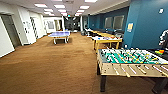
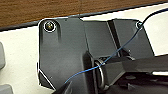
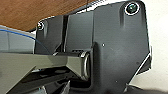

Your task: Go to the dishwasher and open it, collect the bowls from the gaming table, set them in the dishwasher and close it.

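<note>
The gaming table (image 1: 130, 69) stands close at the right in the head view, with light wood sides, dark legs and a green field crossed by rods of players. I cannot make out any bowls on it. The dishwasher is out of view. The wrist views show the robot's own dark plates over a white surface and brown carpet.
Brown carpet (image 1: 50, 67) stretches ahead and to the left. A blue table-tennis table (image 1: 60, 34) stands far back. Yellow-topped tables (image 1: 107, 40) line the blue wall (image 1: 147, 22) behind the gaming table. Small bright-coloured items (image 1: 160, 52) sit beyond its far right corner. White walls with doors run along the left.
</note>
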{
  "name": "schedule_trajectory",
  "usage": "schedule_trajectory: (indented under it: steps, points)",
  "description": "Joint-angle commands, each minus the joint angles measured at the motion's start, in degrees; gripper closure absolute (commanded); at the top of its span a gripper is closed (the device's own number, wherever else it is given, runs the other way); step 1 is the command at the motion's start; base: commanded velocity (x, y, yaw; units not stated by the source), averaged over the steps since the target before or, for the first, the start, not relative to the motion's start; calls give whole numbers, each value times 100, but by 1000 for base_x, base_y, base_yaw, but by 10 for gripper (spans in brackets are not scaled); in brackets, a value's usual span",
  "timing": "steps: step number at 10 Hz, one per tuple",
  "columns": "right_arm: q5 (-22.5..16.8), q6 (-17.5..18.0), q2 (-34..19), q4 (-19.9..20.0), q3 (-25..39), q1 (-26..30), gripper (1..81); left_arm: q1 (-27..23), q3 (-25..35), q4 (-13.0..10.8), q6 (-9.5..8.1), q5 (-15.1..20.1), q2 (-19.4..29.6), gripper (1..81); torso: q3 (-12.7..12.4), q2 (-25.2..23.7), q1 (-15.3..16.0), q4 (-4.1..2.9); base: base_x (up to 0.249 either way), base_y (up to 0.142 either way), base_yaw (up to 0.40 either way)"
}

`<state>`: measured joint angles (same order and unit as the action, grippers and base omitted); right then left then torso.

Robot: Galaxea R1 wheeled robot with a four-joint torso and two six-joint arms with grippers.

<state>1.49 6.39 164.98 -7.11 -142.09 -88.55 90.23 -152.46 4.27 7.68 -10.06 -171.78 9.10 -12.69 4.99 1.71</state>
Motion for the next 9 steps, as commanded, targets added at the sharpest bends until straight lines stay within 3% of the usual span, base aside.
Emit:
schedule_trajectory:
  steps: [1, 5, 9]
  points:
    - [-298, -24, -50, -45, 34, 263, 10, -203, -4, -14, 23, 294, 3, 10, 0, 0, 0, 0, 0, 0, 365]
    - [-298, -24, -50, -45, 25, 254, 10, -203, -30, 4, 23, 294, -6, 10, 0, 0, 0, 0, 0, 0, 214]
    - [-298, -24, -50, -45, 25, 254, 10, -203, -48, 13, -20, 294, 29, 10, 0, 0, 0, 0, 0, 0, 0]
